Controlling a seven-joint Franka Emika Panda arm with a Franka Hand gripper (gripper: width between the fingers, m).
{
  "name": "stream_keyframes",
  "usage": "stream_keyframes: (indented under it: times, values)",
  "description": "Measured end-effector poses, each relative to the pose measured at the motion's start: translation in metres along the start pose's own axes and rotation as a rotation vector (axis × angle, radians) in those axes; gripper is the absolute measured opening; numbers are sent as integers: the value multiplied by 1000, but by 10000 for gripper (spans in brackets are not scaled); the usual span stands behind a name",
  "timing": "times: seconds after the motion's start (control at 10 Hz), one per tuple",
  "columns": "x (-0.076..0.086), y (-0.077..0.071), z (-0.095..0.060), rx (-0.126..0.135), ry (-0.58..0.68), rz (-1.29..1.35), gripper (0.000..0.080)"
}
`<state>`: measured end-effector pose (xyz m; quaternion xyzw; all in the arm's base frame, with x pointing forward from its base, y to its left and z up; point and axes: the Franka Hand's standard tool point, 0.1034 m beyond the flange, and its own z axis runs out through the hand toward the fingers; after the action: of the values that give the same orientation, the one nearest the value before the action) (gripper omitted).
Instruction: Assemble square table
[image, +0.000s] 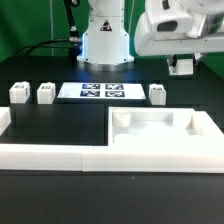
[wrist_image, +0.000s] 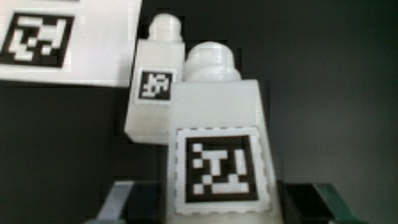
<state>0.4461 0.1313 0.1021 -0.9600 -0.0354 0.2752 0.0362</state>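
My gripper (image: 181, 70) is shut on a short white leg (wrist_image: 217, 120) with a black-and-white tag and holds it above the table at the exterior view's right; the fingers (wrist_image: 132, 196) press both its sides. A second leg (wrist_image: 157, 85) lies flat below it on the black table, and also shows in the exterior view (image: 157, 94). Two more legs (image: 17, 94) (image: 45, 94) lie flat at the exterior view's left. The white square tabletop (image: 150, 128) lies flat at the front right, below and in front of the gripper.
The marker board (image: 102, 91) lies in the middle, between the legs; its corner shows in the wrist view (wrist_image: 45, 40). The low white border wall (image: 45, 156) runs along the front and holds the tabletop. The robot base (image: 105, 40) stands behind.
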Motion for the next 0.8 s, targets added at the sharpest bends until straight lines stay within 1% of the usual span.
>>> stream_keyframes:
  times: [0.1,0.2,0.3,0.4,0.5,0.8]
  values:
    - [12,5,-32,8,76,-13,291]
    - [22,10,-67,1,149,-35,291]
    - [33,9,-94,-11,242,-50,291]
    - [37,8,-90,-8,312,-49,291]
    - [38,9,-87,-10,389,-48,291]
    - [45,10,-92,-11,585,-50,291]
